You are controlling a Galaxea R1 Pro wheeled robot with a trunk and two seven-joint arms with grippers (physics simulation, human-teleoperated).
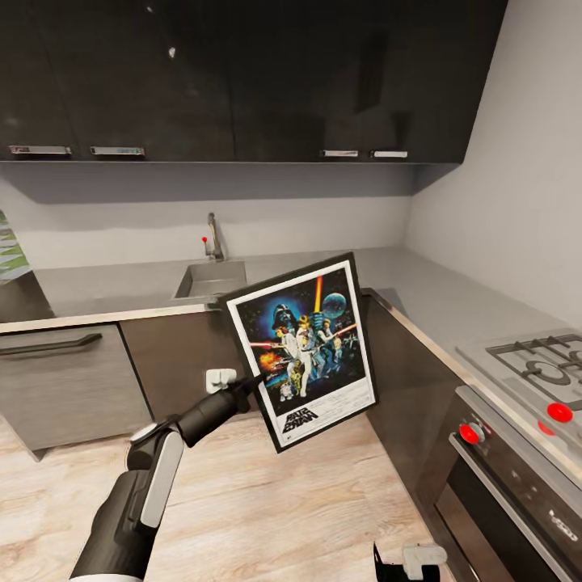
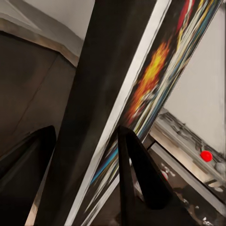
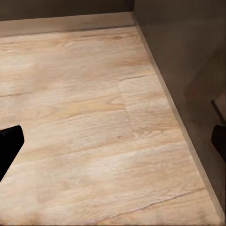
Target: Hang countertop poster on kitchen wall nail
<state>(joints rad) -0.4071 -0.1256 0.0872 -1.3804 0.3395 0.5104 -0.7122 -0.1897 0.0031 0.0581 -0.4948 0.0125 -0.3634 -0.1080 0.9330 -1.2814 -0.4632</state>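
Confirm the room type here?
A home kitchen, plainly: a grey L-shaped countertop with an inset sink and tap, dark wall cabinets, and a gas hob over an oven.

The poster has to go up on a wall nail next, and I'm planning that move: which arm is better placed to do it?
Left. Its fingers are already shut on the poster, holding it tilted in the air in front of the kitchen countertop. The right gripper hangs low and open, facing the wood floor, holding nothing.
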